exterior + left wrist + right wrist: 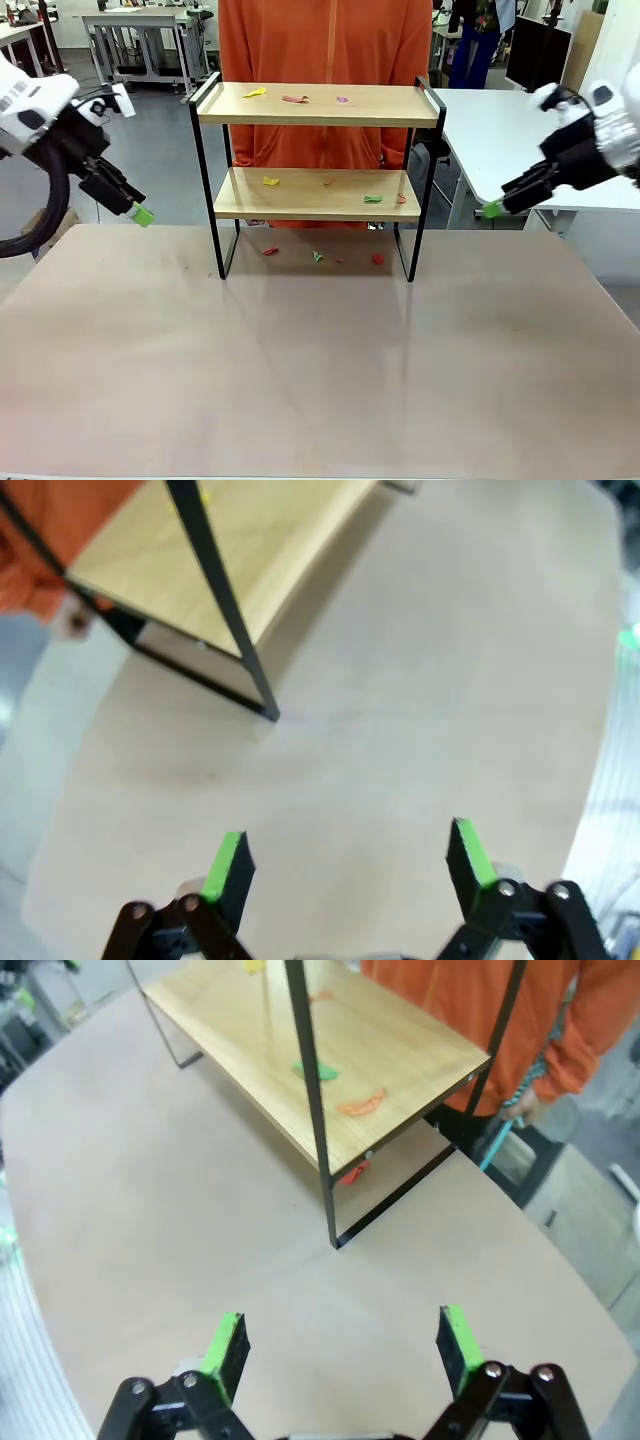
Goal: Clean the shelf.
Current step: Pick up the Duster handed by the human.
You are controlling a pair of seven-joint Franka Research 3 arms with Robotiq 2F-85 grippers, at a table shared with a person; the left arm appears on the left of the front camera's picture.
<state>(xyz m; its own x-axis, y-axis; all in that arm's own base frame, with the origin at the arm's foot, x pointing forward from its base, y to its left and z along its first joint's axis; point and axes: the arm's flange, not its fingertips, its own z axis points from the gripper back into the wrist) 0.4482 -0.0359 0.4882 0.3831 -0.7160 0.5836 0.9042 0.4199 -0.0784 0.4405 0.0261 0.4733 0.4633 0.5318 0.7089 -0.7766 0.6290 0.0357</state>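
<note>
**Shelf littered, both grippers held off and empty**

The shelf (pixel 320 105) is set at the far middle of the table (pixel 320 380), with small coloured scraps (pixel 294 98) scattered on both boards and on the table beneath. The left gripper (pixel 140 213) and right gripper (pixel 492 209) are held out to either side, well apart from the frame, jaws spread wide with nothing between them. The step in hand is judged to be the approach to a first scrap. One scrap should be singled out, the black posts and side rails avoided on entry, and the pads lowered astride it, since such thin bits are easily pushed rather than pinched.
</note>
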